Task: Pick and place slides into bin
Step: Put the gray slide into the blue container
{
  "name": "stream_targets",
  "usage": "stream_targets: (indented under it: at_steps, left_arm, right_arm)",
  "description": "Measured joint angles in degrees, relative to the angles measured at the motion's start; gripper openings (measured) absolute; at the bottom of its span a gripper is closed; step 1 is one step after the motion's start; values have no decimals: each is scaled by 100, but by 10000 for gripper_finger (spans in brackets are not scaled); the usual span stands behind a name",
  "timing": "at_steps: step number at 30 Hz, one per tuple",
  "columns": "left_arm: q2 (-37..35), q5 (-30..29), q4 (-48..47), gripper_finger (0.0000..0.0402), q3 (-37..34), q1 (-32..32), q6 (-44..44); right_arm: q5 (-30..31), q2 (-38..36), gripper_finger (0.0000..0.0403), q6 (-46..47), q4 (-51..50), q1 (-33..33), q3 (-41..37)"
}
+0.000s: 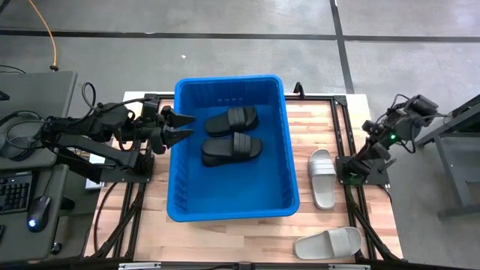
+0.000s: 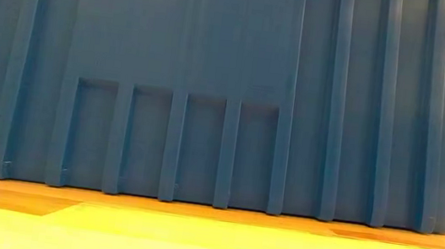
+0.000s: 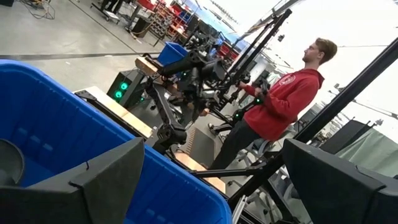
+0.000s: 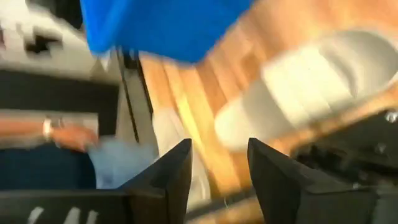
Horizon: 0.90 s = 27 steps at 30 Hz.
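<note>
The blue bin point(image 1: 232, 206) stands mid-table and fills the low view point(image 2: 211, 81). Two black slides point(image 1: 231, 119) point(image 1: 232, 148) lie inside it on its floor. Two light grey slides lie on the table to the bin's right, one beside it point(image 1: 322, 178) and one near the front edge point(image 1: 328, 242). My left gripper point(image 1: 187, 126) is open and empty over the bin's left rim; it also shows in the left wrist view point(image 3: 211, 149). My right gripper point(image 4: 219, 146) is open and empty, drawn back at the table's right edge, to the right of a grey slide point(image 4: 298, 93).
Black metal frame rails point(image 1: 341, 135) run along the table's sides. A desk with a keyboard and mouse point(image 1: 37, 214) stands left of the table. A person in a red hoodie point(image 3: 280, 102) stands beyond the table, and a person's forearm point(image 4: 62, 134) shows in the right wrist view.
</note>
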Motion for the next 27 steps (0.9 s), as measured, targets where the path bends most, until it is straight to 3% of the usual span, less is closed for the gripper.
stream_targets:
  at_steps: [3,8,14,18,22,24,27]
  left_arm:
    - [0,-2,0,372,0,-1,-2]
    - [-2,0,0,372,0,-1,-2]
    - [-2,-2,0,372,0,0,-2]
    - [-2,-2,0,372,0,0,-2]
    - [-2,-2,-1,372,0,-2,0]
    - [-2,-2,0,372,0,-1,-2]
    - [-1,-2,-1,372,0,-2,-1]
  right_arm:
    - [-71,-268,158,477,45,217,-63]
    - [306,-611,183,1163,41,531,34]
    - [894,-786,238,732,65,795,1]
    - [469,-786,272,752,49,1035,-256]
    - [-691,-759,296,1093,78,1182,-346]
    - [-1243,-749,299,724,40,1153,-353]
    - [-1306,-751,298,26,103,1109,-191]
